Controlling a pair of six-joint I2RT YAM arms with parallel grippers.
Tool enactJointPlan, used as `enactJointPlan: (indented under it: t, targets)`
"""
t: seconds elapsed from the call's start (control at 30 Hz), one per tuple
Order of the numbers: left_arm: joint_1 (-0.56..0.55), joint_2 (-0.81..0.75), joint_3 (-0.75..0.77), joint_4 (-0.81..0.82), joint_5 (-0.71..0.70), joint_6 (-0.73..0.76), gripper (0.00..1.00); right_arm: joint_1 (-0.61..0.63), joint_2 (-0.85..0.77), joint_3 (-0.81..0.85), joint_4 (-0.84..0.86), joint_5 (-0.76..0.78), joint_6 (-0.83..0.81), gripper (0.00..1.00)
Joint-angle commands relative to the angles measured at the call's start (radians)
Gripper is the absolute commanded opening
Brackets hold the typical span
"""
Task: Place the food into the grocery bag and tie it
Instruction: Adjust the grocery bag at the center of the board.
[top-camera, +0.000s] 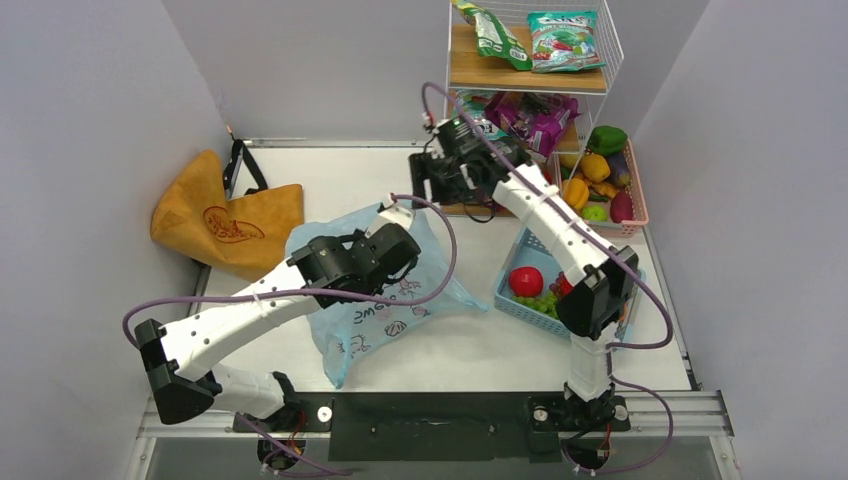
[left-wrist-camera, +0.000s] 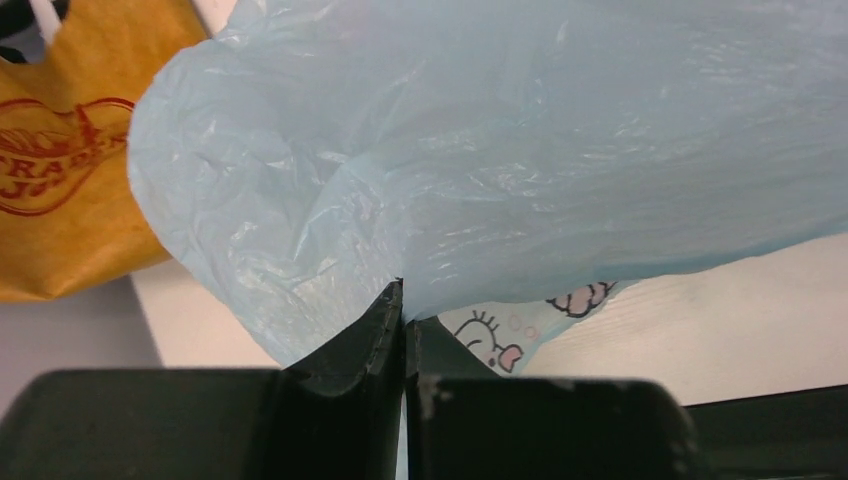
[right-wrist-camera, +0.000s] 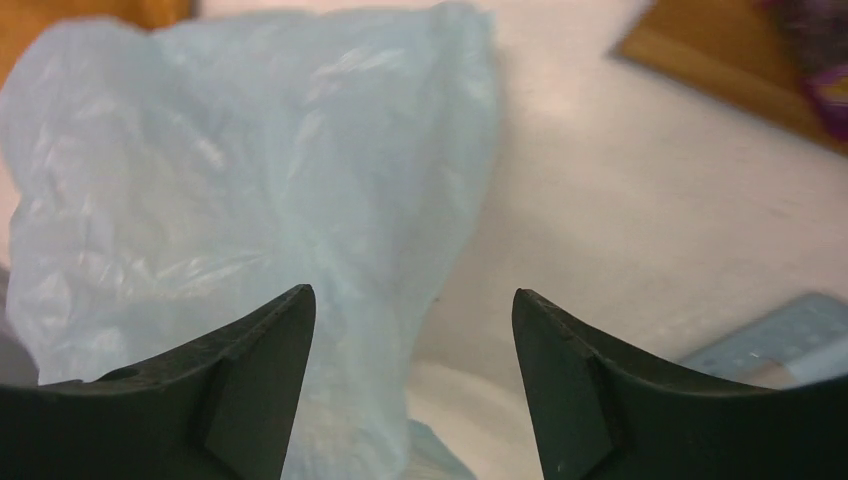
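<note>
On the white table (top-camera: 330, 170), left of centre, we saw the thin, translucent light blue plastic grocery bag (top-camera: 365, 325) lying crumpled, just beside a stiff tan-orange tote (top-camera: 225, 225). The left gripper (left-wrist-camera: 403, 300) was clenched tight on a fold of the bag's film, its black fingers (left-wrist-camera: 370, 340) pressed together. The right gripper (right-wrist-camera: 412, 292) hung released above the bag's far edge, jaws spread and grasping nothing. None of the food was in the bag that we could see. A bunch of green grapes (top-camera: 541, 302) and a round red fruit (top-camera: 525, 280) lay in a shallow blue plastic basket (top-camera: 515, 265) at right. An orange-yellow pepper (top-camera: 576, 192) sat with other produce in a pink basket (top-camera: 637, 210) farther back.
</note>
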Motion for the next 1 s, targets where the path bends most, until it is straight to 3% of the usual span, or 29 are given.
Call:
enactJointPlan:
  t: [0.0, 0.13, 0.27, 0.57, 0.7, 0.97]
  targets:
    - [0.087, -0.03, 0.069, 0.058, 0.167, -0.153, 0.0, -0.09, -0.148, 0.062, 0.022, 0.166, 0.047, 0.68]
    - [0.212, -0.097, 0.029, 0.187, 0.373, -0.247, 0.0, -0.136, -0.212, 0.075, 0.032, 0.223, 0.04, 0.69]
    - [0.336, -0.14, 0.015, 0.247, 0.465, -0.359, 0.0, -0.198, -0.286, 0.057, 0.042, 0.256, 0.075, 0.68]
    - [0.424, -0.196, 0.063, 0.309, 0.474, -0.589, 0.0, -0.179, -0.478, -0.137, 0.144, 0.15, 0.103, 0.68]
    - [0.453, -0.249, 0.027, 0.354, 0.436, -0.661, 0.0, -0.111, -0.55, -0.233, 0.166, 0.133, 0.061, 0.67]
    - [0.477, -0.298, -0.097, 0.468, 0.523, -0.707, 0.0, -0.056, -0.702, -0.428, 0.22, 0.139, 0.018, 0.63]
